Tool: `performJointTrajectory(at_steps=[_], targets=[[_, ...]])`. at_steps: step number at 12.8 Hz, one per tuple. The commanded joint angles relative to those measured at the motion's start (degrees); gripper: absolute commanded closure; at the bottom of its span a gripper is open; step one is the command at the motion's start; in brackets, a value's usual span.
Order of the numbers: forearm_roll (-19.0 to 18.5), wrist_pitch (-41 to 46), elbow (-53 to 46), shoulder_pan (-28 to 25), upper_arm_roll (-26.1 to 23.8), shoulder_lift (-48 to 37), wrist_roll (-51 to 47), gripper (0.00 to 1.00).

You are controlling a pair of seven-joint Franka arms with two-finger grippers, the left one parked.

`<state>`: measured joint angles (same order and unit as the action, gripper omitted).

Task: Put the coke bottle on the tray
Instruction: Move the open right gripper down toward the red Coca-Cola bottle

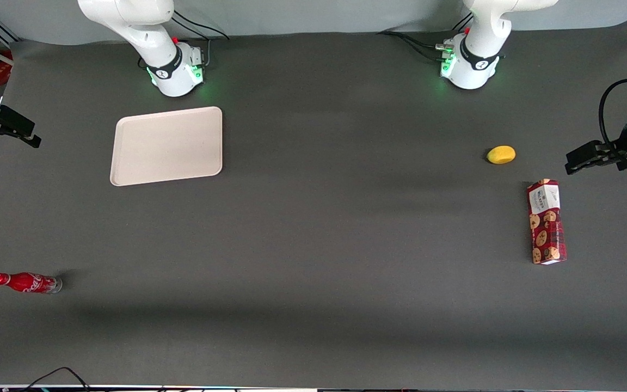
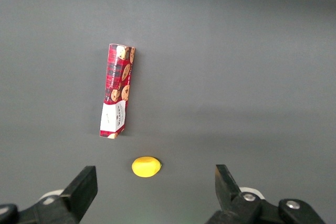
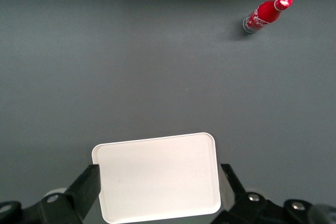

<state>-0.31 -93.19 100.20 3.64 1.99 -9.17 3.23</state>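
Note:
The coke bottle (image 1: 28, 282) (image 3: 266, 12) is small and red with white script. It appears to stand upright on the dark mat at the working arm's end of the table, close to the front camera. The beige tray (image 1: 167, 145) (image 3: 157, 177) lies flat, farther from the camera, near the working arm's base, with nothing on it. My right gripper (image 1: 29, 136) (image 3: 160, 187) hangs open well above the table at the working arm's end. It holds nothing and is apart from both the bottle and the tray.
A red cookie box (image 1: 546, 222) (image 2: 116, 92) lies toward the parked arm's end of the table. A small yellow fruit (image 1: 501, 154) (image 2: 145, 166) sits beside it, farther from the camera. A cable (image 1: 52, 375) loops at the table's front edge.

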Motion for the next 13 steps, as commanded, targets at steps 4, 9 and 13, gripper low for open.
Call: performJointTrajectory(at_steps=[4,9,13], targets=[[-0.5,-0.2,0.5,-0.6,1.2,0.1,-2.1,0.00],[-0.3,-8.7,-5.7,-0.5,12.7,14.7,3.9,0.00],[9.0,-11.8,-23.3,6.9,15.2,36.5,18.5,0.00]])
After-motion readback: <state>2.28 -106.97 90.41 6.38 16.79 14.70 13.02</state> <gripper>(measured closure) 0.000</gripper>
